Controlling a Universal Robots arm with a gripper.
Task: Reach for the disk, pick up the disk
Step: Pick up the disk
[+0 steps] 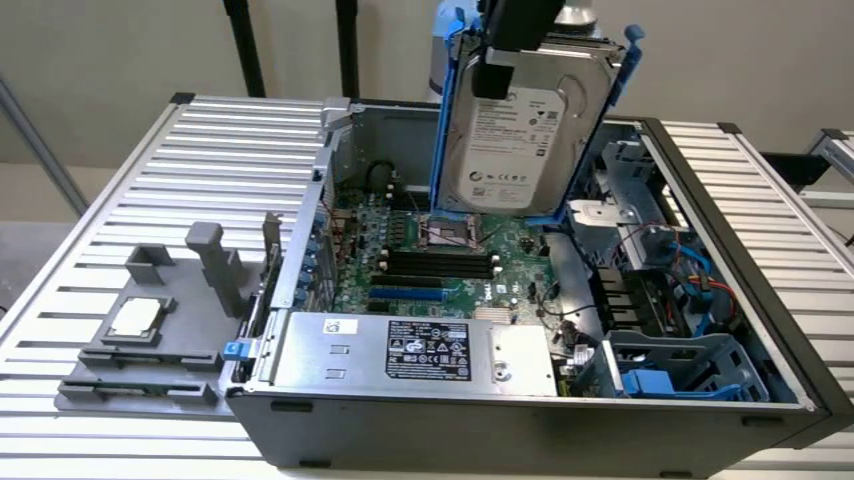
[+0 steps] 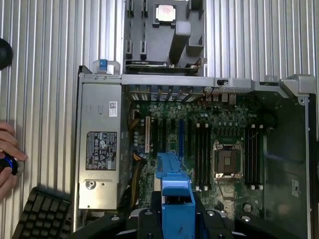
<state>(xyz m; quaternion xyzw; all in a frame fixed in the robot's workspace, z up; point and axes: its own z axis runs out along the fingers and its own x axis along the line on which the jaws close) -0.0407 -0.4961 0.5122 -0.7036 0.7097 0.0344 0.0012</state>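
The disk [image 1: 521, 140] is a silver hard drive with a white label and blue rails along its sides. It hangs upright in the air above the motherboard [image 1: 454, 265] of the open computer case [image 1: 534, 425]. My gripper [image 1: 511, 55] is shut on its upper edge, with one black finger lying over the label side. In the wrist view the disk's blue rail [image 2: 173, 191] sticks out from between my gripper [image 2: 174, 221] fingers, over the motherboard [image 2: 199, 139].
A silver power supply box [image 1: 414, 350] with a black label fills the case's near end. A blue drive cage [image 1: 681, 370] sits at the exterior view's right. A grey tray [image 1: 134, 370] with a small square chip [image 1: 138, 318] lies beside the case. A person's hand [image 2: 7, 154] and a keyboard [image 2: 45, 214] are at the table's edge.
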